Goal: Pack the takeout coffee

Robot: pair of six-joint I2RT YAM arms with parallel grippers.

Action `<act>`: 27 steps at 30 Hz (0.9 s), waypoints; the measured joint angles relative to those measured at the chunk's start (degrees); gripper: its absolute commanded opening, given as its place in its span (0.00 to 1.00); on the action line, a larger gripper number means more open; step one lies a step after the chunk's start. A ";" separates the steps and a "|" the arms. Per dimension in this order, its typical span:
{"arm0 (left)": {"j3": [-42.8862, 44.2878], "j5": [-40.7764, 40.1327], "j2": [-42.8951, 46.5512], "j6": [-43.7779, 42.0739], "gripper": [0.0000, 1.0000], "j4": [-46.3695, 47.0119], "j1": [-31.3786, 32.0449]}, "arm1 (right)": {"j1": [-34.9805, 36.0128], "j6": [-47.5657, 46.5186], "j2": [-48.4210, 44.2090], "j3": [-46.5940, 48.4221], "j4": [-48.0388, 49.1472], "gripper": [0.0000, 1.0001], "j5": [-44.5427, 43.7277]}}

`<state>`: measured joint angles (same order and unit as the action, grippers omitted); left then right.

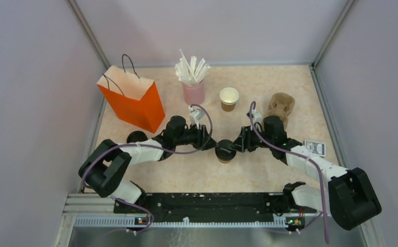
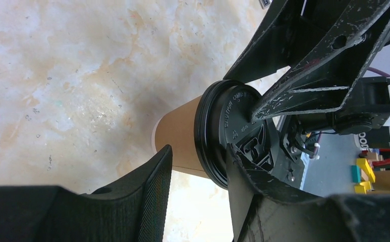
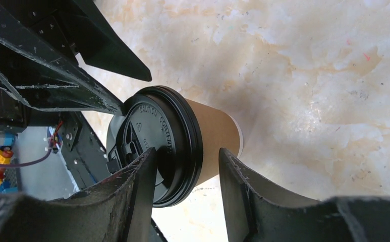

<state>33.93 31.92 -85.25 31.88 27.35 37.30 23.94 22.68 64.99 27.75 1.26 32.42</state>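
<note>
**Both claws at the lidded cup, mid-table**

The lidded cup (image 1: 226, 154) stands upright near the centre of the table (image 1: 196, 175). A second cup (image 1: 229, 98), no lid, is at its 12 o'clock, the orange bag (image 1: 133, 100) at 10 and the carrier (image 1: 281, 106) at 1.

Handling, my read: the paper wall is thin and light and dents if squeezed hard. The black lid (image 3: 157, 126) is stiffer plastic, slick and only pressed on, so lifting by it risks popping it off. The best hold looks like the brown wall just under the rim, gentle, kept upright in case it's full. Contents not visible.

The left claw (image 1: 213, 145) lies in low from 9 o'clock, forearm near level. The right claw (image 1: 234, 145) mirrors it from 3. Both are partly spread, gripping nothing. Each straddles the rim, one finger over the lid top and the other beside the wall. In the left wrist view a right finger (image 2: 303, 96) has its tip on the lid. Whether the others touch, cannot tell.
</note>
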 measured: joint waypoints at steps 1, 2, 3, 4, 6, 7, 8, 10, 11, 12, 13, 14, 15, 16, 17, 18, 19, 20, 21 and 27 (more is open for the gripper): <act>-0.46 -0.02 -0.02 0.31 0.47 1.05 0.00 | -0.09 0.33 -0.09 -0.37 0.57 0.46 0.02; -0.79 -0.04 -0.02 0.70 0.47 1.77 0.00 | -0.11 0.59 -0.13 -0.66 1.09 0.46 0.04; -1.01 -0.02 -0.04 1.05 0.48 2.29 0.00 | -0.11 0.79 -0.13 -0.76 1.38 0.46 0.04; -1.16 0.00 -0.11 1.31 0.50 2.71 0.00 | -0.13 0.98 -0.13 -0.79 1.51 0.46 0.07; -1.20 0.17 -0.15 1.77 0.55 3.06 -0.02 | -0.13 1.09 -0.13 -0.81 1.75 0.46 0.07; -1.20 0.20 -0.15 1.95 0.60 3.04 -0.02 | -0.13 1.14 -0.13 -0.85 1.81 0.46 0.11; -1.20 0.20 -0.15 2.19 0.63 2.86 -0.07 | -0.13 1.20 -0.17 -0.87 1.90 0.46 0.15; -1.11 0.48 -0.09 2.73 0.66 1.92 -0.26 | -0.13 1.42 -0.50 -1.11 2.19 0.46 0.15; -0.90 0.68 0.07 2.89 0.67 0.98 -0.35 | -0.13 1.46 -0.68 -1.11 2.19 0.46 0.15; -0.55 0.98 0.39 2.97 0.68 -0.28 -0.37 | -0.13 1.53 -0.85 -1.11 2.16 0.47 0.13; -0.13 1.33 0.85 2.97 0.70 -1.79 -0.37 | -0.13 1.57 -0.94 -1.11 2.14 0.47 0.09; 0.22 1.53 1.57 2.95 0.71 -3.23 -0.37 | -0.13 1.62 -0.98 -1.11 2.14 0.47 0.11; 0.52 1.51 2.45 2.93 0.72 -4.57 -0.37 | -0.13 1.68 -1.05 -1.11 2.12 0.47 0.11; 0.83 1.46 3.80 2.73 0.72 -6.08 -0.37 | -0.13 1.84 -1.09 -1.11 2.10 0.47 0.11; 1.05 1.36 5.31 2.54 0.73 -7.21 -0.37 | -0.13 1.92 -1.14 -1.11 2.01 0.47 0.09; 1.22 1.25 6.56 2.43 0.73 -8.13 -0.37 | -0.13 1.99 -1.14 -1.11 1.95 0.48 0.11; 1.33 1.01 8.33 2.12 0.73 -9.11 -0.37 | -0.13 2.01 -1.14 -1.11 1.97 0.49 0.13; 1.33 0.79 9.51 1.90 0.73 -9.55 -0.37 | -0.13 2.01 -1.14 -1.11 1.97 0.51 0.17; 1.33 0.59 10.73 1.57 0.73 -9.99 -0.37 | -0.13 2.01 -1.14 -1.11 1.95 0.56 0.20; 1.31 0.74 11.28 1.25 0.70 -11.26 -0.37 | -0.13 2.58 -1.20 -1.01 -0.13 0.73 0.11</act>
<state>35.24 32.67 -73.97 33.12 16.10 36.93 23.81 25.26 63.79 26.74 1.13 32.53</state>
